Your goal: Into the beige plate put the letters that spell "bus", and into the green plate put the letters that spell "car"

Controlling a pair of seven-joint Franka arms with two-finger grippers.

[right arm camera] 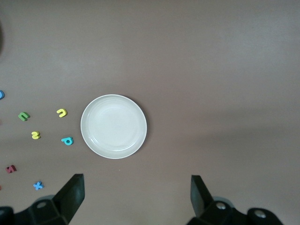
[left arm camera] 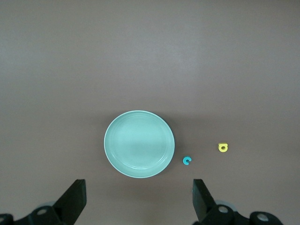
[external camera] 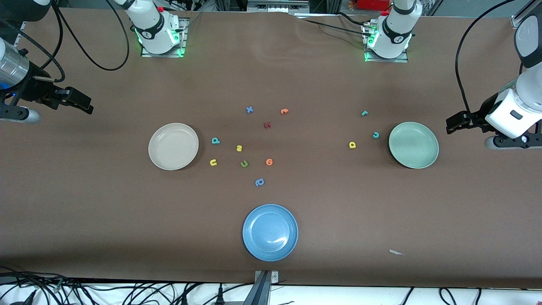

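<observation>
The beige plate (external camera: 173,146) (right arm camera: 113,126) lies toward the right arm's end of the table. Beside it are the teal b (external camera: 215,140) (right arm camera: 67,140), yellow s (external camera: 239,148) (right arm camera: 35,135) and yellow u (external camera: 213,162) (right arm camera: 61,112). The green plate (external camera: 413,145) (left arm camera: 139,143) lies toward the left arm's end, with the teal c (external camera: 375,135) (left arm camera: 187,161), yellow a (external camera: 352,145) (left arm camera: 224,147) and thin teal r (external camera: 364,113) close by. Both plates hold nothing. My right gripper (external camera: 87,106) (right arm camera: 137,199) hangs open over bare table at its end. My left gripper (external camera: 451,125) (left arm camera: 139,201) hangs open at its end.
A blue plate (external camera: 270,232) sits near the table's front edge. Mid-table lie a green u-shaped letter (external camera: 244,164), two orange letters (external camera: 269,162) (external camera: 284,111), a blue round-bowled letter (external camera: 259,182), a blue x (external camera: 249,109) and a dark red letter (external camera: 267,125).
</observation>
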